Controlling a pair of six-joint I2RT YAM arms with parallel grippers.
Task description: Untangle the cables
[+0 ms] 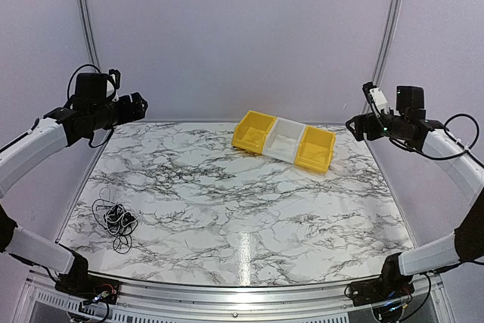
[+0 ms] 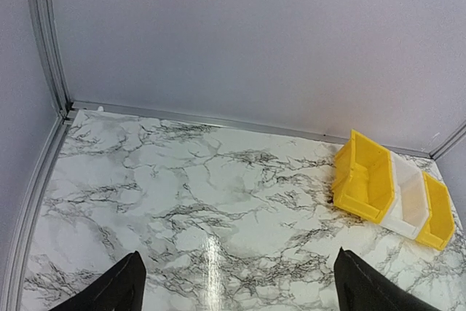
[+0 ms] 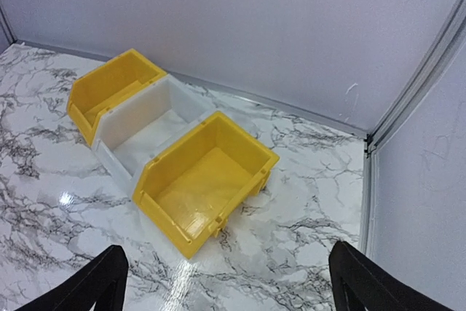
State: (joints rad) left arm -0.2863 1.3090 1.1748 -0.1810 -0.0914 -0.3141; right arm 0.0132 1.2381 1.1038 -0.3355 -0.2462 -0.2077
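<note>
The cables [image 1: 115,221] lie as a small tangle of thin black wires with whitish bits on the marble table's near left; they show only in the top view. My left gripper [image 1: 138,106] hangs high over the far left edge, well away from the tangle. In its wrist view the left gripper [image 2: 240,285] is open, with bare marble between the fingertips [image 2: 124,282]. My right gripper [image 1: 354,125] is raised at the far right, facing the bins. Its wrist view shows the right gripper [image 3: 229,278] open and holding nothing.
Three bins stand in a row at the back centre: a yellow bin [image 1: 254,131], a white bin [image 1: 286,141] and another yellow bin [image 1: 316,148]. Walls and metal rails [image 2: 218,121] bound the table.
</note>
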